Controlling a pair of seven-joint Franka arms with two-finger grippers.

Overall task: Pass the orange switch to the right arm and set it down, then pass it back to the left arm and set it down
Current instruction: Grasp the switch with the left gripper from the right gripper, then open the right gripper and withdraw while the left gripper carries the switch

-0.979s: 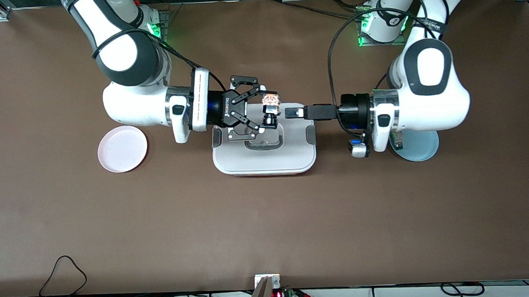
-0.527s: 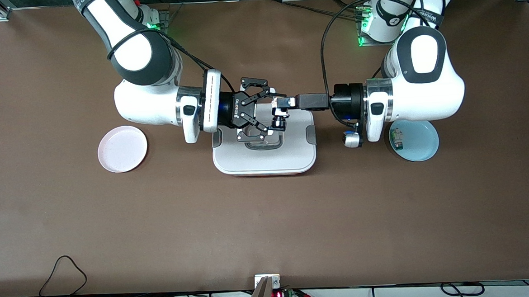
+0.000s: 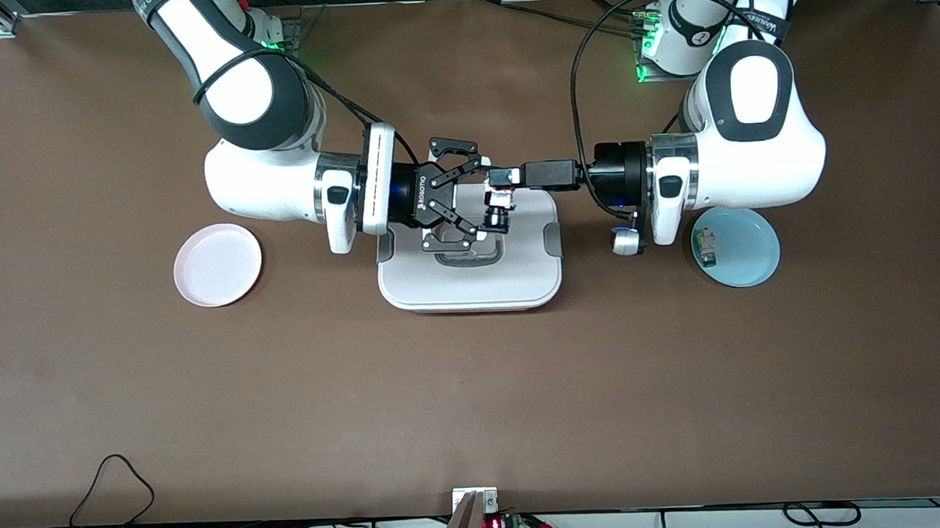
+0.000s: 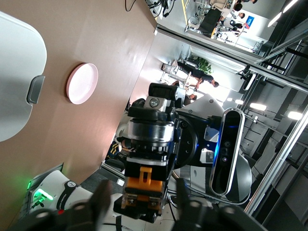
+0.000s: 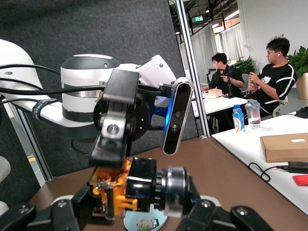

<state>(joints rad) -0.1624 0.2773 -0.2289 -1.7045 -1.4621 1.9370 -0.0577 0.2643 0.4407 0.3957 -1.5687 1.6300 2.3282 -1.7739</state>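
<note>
The orange switch (image 3: pixel 500 210) hangs in the air over the white box (image 3: pixel 471 284), at the box's edge toward the arms' bases. My right gripper (image 3: pixel 487 201) is shut on it, gripping its black body and silver knob (image 5: pixel 175 190). The left gripper (image 3: pixel 502 177) reaches in from the left arm's end and meets the switch's orange end. In the left wrist view the orange switch (image 4: pixel 144 187) sits between the left gripper's (image 4: pixel 143 197) two fingers, with a narrow gap on each side. In the right wrist view one left finger (image 5: pixel 113 125) overlaps the switch's orange top (image 5: pixel 113 185).
A pink plate (image 3: pixel 217 264) lies toward the right arm's end. A blue plate (image 3: pixel 751 253) toward the left arm's end holds a small white-grey part with a green end (image 3: pixel 706 248). The box's grey clips (image 3: pixel 552 239) and handle recess lie under the grippers.
The two grippers have moved together over the box. The left gripper has come around the switch's orange end and its fingers have narrowed. The left arm has uncovered the blue plate.
</note>
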